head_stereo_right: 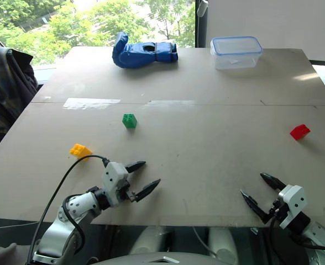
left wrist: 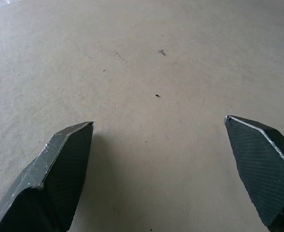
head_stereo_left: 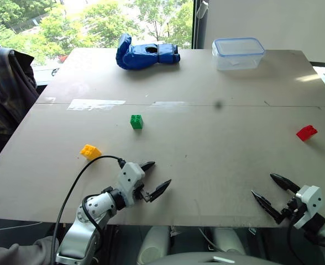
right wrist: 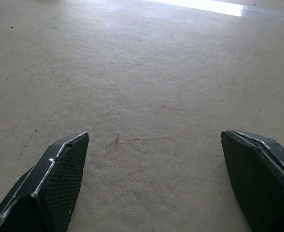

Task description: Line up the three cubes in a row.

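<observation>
Both jaws are spread wide with nothing between them: the left gripper (head_stereo_left: 157, 176) and the right gripper (head_stereo_left: 270, 186) just hang over bare table (head_stereo_left: 218, 149) near its front edge, holding zilch.

Going big to small on what's out there: the table itself, then the blue glove (head_stereo_left: 146, 54) and the clear plastic box (head_stereo_left: 238, 52) parked at the far edge, well away from everything that matters. Then the three cubes, all tiny and scattered. The green cube (head_stereo_left: 136, 121) sits mid-table, a bit left of centre. The yellow cube (head_stereo_left: 90, 151) is nearer and further left, close to the left gripper. The red cube (head_stereo_left: 306, 132) is way off on the right, beyond the right gripper.

So I'd say nothing's been lined up yet, looks like step one, picking which cube to go for. Easiest bet to me: left arm swings out left to grab yellow, right arm reaches forward for red, and both get brought in beside green.

Pose-wise, both forearms come in low from the near edge, grippers nearly level with a slight downward tilt, each angled inward toward the table's middle.
</observation>
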Controlling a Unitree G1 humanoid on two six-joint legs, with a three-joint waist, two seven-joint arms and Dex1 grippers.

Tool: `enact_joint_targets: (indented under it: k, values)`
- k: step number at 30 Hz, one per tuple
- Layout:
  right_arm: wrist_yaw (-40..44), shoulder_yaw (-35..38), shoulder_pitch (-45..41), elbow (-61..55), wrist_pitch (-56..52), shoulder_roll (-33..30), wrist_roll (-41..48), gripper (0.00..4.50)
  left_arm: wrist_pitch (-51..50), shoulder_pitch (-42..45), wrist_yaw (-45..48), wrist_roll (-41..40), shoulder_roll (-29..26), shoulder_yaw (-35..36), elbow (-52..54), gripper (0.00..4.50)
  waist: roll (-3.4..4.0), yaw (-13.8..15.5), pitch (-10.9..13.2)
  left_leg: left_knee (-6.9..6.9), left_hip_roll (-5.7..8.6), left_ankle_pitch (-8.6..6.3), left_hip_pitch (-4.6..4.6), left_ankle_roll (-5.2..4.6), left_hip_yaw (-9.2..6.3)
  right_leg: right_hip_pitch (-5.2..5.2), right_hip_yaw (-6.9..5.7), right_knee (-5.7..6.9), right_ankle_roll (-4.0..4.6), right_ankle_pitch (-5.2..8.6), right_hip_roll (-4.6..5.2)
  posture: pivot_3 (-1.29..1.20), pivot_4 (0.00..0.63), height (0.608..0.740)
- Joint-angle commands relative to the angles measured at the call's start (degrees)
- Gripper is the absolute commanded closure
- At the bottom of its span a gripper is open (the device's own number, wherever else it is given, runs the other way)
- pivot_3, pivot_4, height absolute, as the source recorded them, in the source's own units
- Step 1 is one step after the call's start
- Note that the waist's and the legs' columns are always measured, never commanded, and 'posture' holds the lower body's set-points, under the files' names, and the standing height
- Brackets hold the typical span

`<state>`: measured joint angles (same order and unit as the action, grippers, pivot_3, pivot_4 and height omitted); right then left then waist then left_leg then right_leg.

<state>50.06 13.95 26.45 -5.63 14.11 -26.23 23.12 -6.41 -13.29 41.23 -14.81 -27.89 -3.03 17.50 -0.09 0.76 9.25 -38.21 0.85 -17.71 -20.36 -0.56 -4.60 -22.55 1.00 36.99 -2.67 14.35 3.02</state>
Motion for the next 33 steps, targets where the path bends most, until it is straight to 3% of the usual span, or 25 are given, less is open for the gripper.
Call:
enact_joint_targets:
  k: [1, 23, 28, 33]
  values:
    - [-0.22, 1.07, -0.43, 0.23, 0.59, -0.45, 0.29, 0.0, -0.61, -0.65, 0.34, 0.26, -0.77, -0.2, 0.04, 0.04, 0.0, 0.0, 0.0, 0.0, 0.0, 0.0, 0.0, 0.0, 0.0, 0.0, 0.0, 0.0, 0.0, 0.0, 0.0, 0.0, 0.15, 0.74]
    - [-2.17, 3.69, -2.52, 0.44, -2.05, -1.1, 2.77, 0.0, -4.02, 2.38, 0.79, -0.78, -1.26, 0.4, 3.37, 0.04, 0.02, -0.05, -0.01, -0.02, 0.0, 0.0, -0.01, 0.0, 0.02, -0.02, 0.0, 0.01, -0.06, -0.05, -0.07, 0.0, 0.15, 0.74]
    - [-9.16, 10.17, -8.83, 4.38, -6.81, -3.62, 3.47, 0.0, -8.88, 9.4, 3.09, -4.09, -3.01, -0.01, 7.49, 0.04, 0.04, -0.04, 0.03, -0.11, 0.03, 0.01, -0.09, 0.0, 0.03, -0.05, -0.02, 0.02, -0.03, -0.07, -0.07, 0.0, 0.15, 0.74]
    - [-14.49, 11.36, -21.42, 15.09, -15.31, -9.93, 0.88, 0.0, -17.22, 21.11, 7.56, -9.7, -5.67, -0.87, 9.33, 0.04, 0.08, -0.42, 0.06, -0.15, 0.08, 0.02, -0.06, 0.0, 0.16, -0.05, -0.07, 0.05, -0.08, -0.21, -0.15, 0.0, 0.15, 0.74]
